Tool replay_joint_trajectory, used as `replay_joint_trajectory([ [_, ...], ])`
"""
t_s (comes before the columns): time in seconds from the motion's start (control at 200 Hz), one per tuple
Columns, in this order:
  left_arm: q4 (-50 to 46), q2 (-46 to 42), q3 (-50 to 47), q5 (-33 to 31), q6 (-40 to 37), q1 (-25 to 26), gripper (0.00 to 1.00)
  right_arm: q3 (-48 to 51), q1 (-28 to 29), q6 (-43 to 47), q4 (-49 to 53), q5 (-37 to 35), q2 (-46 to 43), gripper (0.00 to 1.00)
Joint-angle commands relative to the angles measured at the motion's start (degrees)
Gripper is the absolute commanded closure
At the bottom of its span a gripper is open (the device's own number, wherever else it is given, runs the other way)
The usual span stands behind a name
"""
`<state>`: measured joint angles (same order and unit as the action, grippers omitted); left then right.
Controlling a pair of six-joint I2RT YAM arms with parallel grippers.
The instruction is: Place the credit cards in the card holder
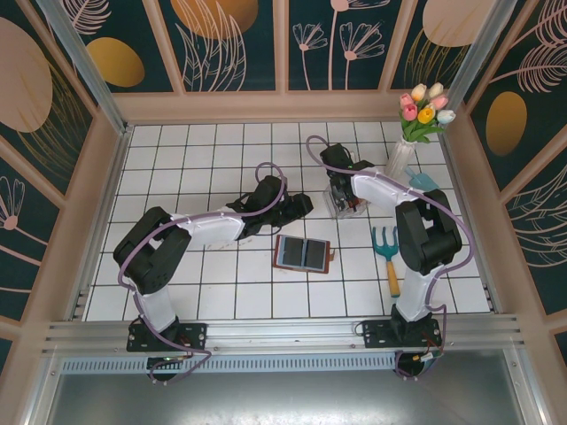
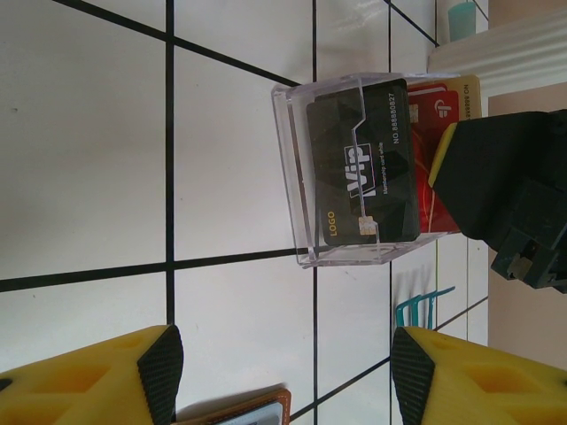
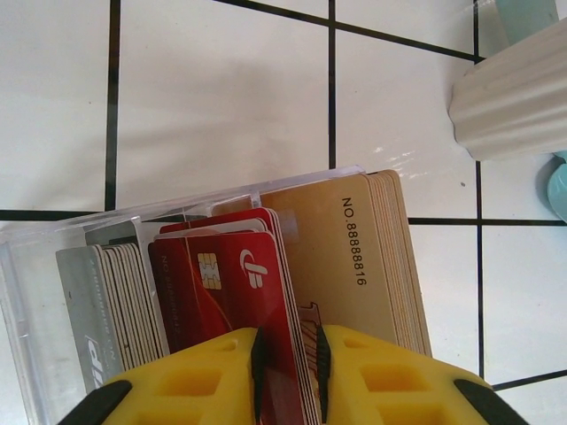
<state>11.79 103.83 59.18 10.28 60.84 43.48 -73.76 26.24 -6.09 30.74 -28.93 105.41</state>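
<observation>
The credit cards stand on edge in a clear plastic tray (image 1: 344, 202). In the right wrist view the stacks are red (image 3: 221, 292), tan (image 3: 354, 257) and grey-white (image 3: 97, 301). My right gripper (image 3: 290, 372) reaches down into the tray (image 3: 53, 239), its pads closed in on either side of the red stack. In the left wrist view a black VIP card (image 2: 363, 168) faces the tray's front. The brown card holder (image 1: 303, 253) lies open on the tiles near the middle; its corner (image 2: 252, 412) shows by my left gripper (image 2: 279, 363). That gripper hovers open and empty between holder and tray.
A white vase (image 1: 400, 159) with tulips stands just right of the tray, close to my right arm; its base (image 3: 514, 97) shows nearby. A teal hand rake with a wooden handle (image 1: 387, 252) lies right of the card holder. Walls ring the tiled floor.
</observation>
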Motion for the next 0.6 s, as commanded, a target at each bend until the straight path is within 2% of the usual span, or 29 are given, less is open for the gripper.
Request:
replay_joint_trajectory([
  [0.0,1.21,0.51,1.12,0.88,-0.78,-0.07,0.35,0.80,-0.71,0.28,2.20,-2.21,-2.41,0.79],
  [0.365,1.22,0.40,1.12,0.88,-0.63,-0.07,0.35,0.90,-1.26,0.04,2.51,-2.73,-4.16,0.79],
  [0.445,1.30,0.45,1.20,0.96,-0.61,-0.10,0.35,1.07,-1.36,0.11,2.35,-2.36,-4.25,0.81],
  [0.5,1.26,0.44,1.25,1.05,-0.63,-0.07,0.35,1.07,-1.39,0.15,2.38,-2.04,-4.25,0.86],
  [0.595,1.38,0.52,1.20,1.14,-0.56,-0.12,0.35,0.84,-1.39,0.11,2.69,-1.35,-4.29,0.86],
])
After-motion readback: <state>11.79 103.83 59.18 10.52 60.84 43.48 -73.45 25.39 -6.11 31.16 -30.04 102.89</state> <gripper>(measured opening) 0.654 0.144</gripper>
